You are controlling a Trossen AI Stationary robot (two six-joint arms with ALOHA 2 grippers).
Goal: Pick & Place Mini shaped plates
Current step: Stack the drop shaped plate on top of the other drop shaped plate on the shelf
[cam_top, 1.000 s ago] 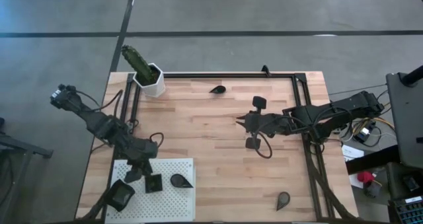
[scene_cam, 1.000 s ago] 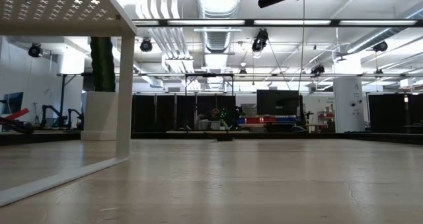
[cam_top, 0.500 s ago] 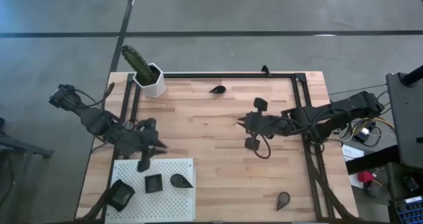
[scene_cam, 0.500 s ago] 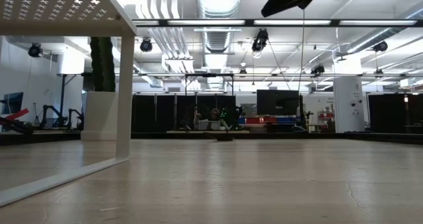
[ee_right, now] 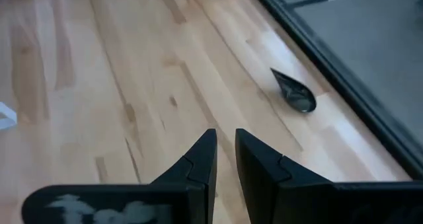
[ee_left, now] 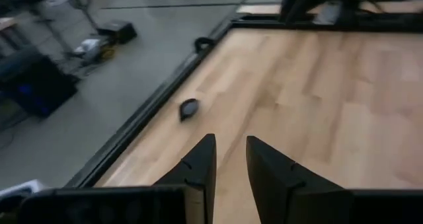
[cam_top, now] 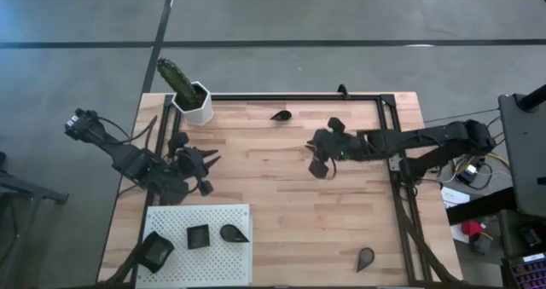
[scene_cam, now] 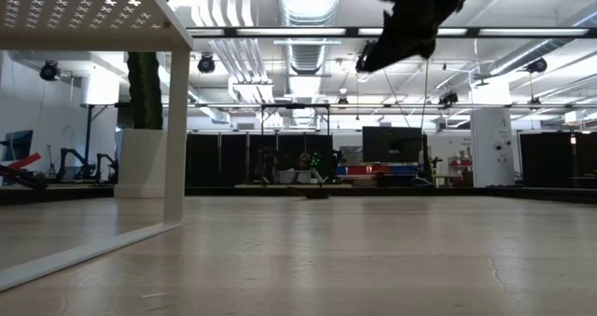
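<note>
Several small dark plates show in the high view. A teardrop plate lies flat by the far rail and shows in the left wrist view, the right wrist view and the low view. Another teardrop lies near the near edge. A square plate, a teardrop and a larger dark dish rest on the white perforated board. My left gripper hovers beyond the board's far edge, narrowly open and empty. My right gripper hangs mid-table, narrowly open and empty, right of the far teardrop.
A white hexagonal pot with a green cactus stands at the far left corner. A black frame rail runs along the far edge and another down the right side. The board stands on a leg. Bare wood lies between the arms.
My left gripper has risen off the board, leaving the square plate on it, moved toward the far edge and turned toward the table's right. My right gripper has swung toward the far edge and come lower, showing larger in the low view.
</note>
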